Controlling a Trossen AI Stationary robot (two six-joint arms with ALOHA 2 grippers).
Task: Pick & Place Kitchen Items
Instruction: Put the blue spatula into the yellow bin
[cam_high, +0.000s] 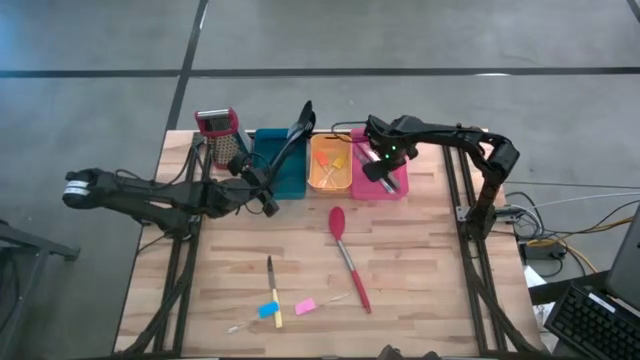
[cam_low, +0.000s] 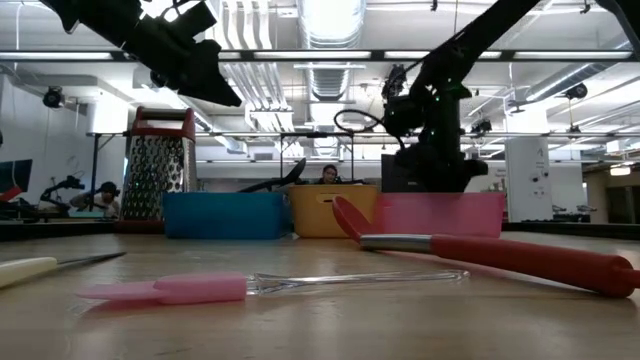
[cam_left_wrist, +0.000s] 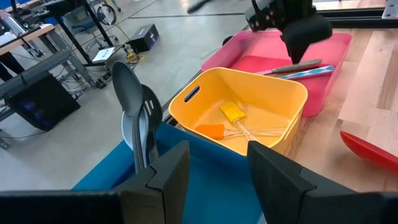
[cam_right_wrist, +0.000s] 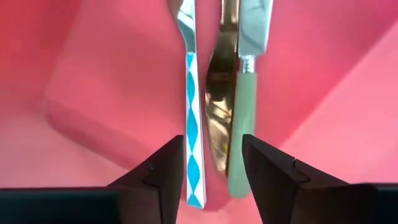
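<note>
Lying near the front edge: a small brush with a pink head and one with a blue head rested on the wooden table (cam_high: 420, 270), close together.
Knife: a slim knife (cam_high: 269, 270) lay just behind those two, pointing toward the bins.
Red spoon: a long red spoon (cam_high: 346, 256) lay on the bare wood in the middle of the table, its bowl end toward the bins.
Left gripper: the left gripper (cam_high: 262, 192) hung over the near end of the teal bin (cam_high: 280, 172). Its claw was spread and held nothing.
Teal bin: a black spoon (cam_left_wrist: 129, 102) and a grey-blue spoon (cam_left_wrist: 135, 138) stood leaning in it, with a black slotted spatula (cam_left_wrist: 151, 111) beside them, heads sticking up past the rim.
Orange bin: in the middle of the row, the orange bin (cam_high: 331, 166) held small brushes with a yellow head (cam_left_wrist: 232, 112) and an orange head (cam_left_wrist: 211, 130).
Right gripper: the right gripper (cam_high: 372, 166) hung low over the pink bin (cam_high: 394, 182). Its claw was spread, with nothing pinched.
Pink bin: a blue-patterned utensil (cam_right_wrist: 192, 124), a gold knife (cam_right_wrist: 218, 118) and a green-handled knife (cam_right_wrist: 241, 118) lay side by side on its floor, right under the spread claw.
Box grater: a metal box grater with a red top (cam_high: 220, 134) stood at the far left corner, just beside the teal bin.
Far room: a person (cam_low: 328, 174) sat behind the table.
</note>
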